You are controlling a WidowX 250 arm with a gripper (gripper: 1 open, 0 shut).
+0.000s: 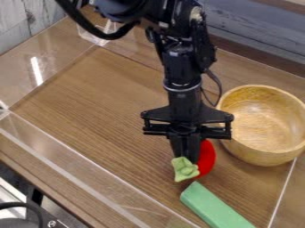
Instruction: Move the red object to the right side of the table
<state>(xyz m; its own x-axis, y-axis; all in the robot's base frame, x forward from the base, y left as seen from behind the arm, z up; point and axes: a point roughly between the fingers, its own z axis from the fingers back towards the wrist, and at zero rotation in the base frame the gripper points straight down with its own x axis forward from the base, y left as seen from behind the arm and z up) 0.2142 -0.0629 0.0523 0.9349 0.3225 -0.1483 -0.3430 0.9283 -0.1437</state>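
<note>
Nearest the camera, just below my pincer, the flat green block (222, 208) lies on the table (95, 107), its long side running slantwise toward the lower right corner. Its upper end sits just beside the red object's leafy stem — I cannot tell whether the two touch.

Right above that block is the red object (204, 158), the small strawberry-like toy, resting low at the tabletop with its light green stem turned toward the camera and to the left. My pincer (188, 153) points almost straight down onto it, with the fingers drawn together on the toy — the red body shows on the right of my fingers and the green stem peeks out beneath them. So I have it pinched, pressed down near the wood rather than lifted clear.

To the right of my pincer and a little farther back stands the wooden bowl (262, 122), upright, close to the toy but apart from it.

Behind my pincer my black arm (179, 53) rises up and back toward the top of the view. The clear acrylic wall (42, 62) edges the table on the left, well apart from my pincer.
</note>
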